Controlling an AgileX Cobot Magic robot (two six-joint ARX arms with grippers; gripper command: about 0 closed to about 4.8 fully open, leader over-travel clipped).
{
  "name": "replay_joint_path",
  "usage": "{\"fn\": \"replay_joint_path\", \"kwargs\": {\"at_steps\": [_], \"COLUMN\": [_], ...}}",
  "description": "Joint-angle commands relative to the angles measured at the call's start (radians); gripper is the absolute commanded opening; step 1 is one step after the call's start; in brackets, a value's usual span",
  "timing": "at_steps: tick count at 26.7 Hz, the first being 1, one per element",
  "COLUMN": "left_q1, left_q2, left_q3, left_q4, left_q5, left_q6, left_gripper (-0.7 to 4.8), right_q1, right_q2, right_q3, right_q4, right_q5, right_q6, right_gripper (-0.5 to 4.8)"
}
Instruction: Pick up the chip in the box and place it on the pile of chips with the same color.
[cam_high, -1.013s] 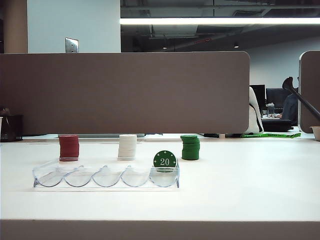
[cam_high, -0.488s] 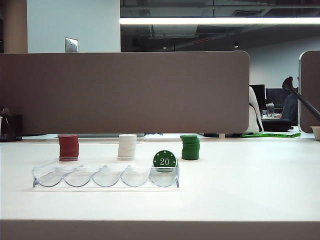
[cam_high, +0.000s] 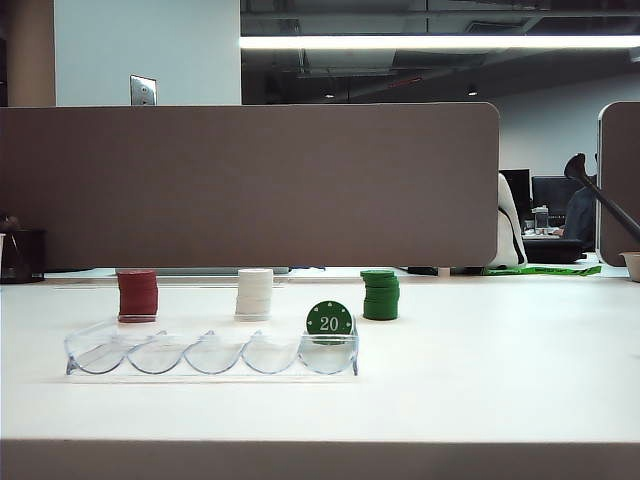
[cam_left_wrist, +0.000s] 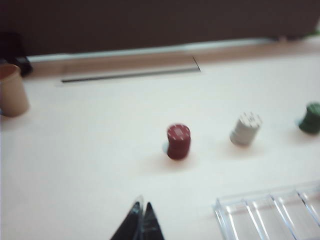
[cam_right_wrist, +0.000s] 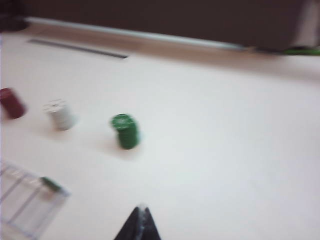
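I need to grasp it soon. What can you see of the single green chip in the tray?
The chip is round, dark green, with a white "20" and small white edge marks. It stands upright on its edge in the rightmost slot of the clear tray, face toward the exterior camera, in front of the green stack and apart from it.

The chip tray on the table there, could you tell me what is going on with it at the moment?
Nothing is being handled yet. The green chip stands on edge in the end slot of the clear tray, nearest the green stack; red stack and white stack stand behind the tray. The left gripper and right gripper are both shut and empty, above bare table short of the tray, out of the exterior view.
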Motion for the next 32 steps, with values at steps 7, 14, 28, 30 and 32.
{"fn": "replay_joint_path", "kwargs": {"at_steps": [7, 14, 28, 30, 32], "left_q1": [-0.002, -0.015, -0.180, -0.181, -0.181], "left_q2": [0.291, 0.432, 0.560, 0.570, 0.572], "left_q3": [0.143, 0.169, 0.169, 0.169, 0.169], "left_q4": [-0.072, -0.067, 0.207, 0.216, 0.224], "left_q5": [0.166, 0.203, 0.192, 0.192, 0.192], "left_q6": [0.151, 0.129, 0.129, 0.129, 0.129], "left_gripper": [-0.06, -0.06, -0.06, -0.06, -0.06], "right_q1": [0.246, 0.366, 0.369, 0.369, 0.369], "right_q2": [0.378, 0.521, 0.579, 0.581, 0.581], "right_q3": [0.198, 0.268, 0.269, 0.269, 0.269], "right_q4": [0.004, 0.056, 0.087, 0.100, 0.109], "right_q5": [-0.062, 0.150, 0.252, 0.253, 0.252], "right_q6": [-0.086, -0.070, -0.022, -0.023, -0.022], "right_gripper": [-0.06, -0.06, -0.06, -0.06, -0.06]}}
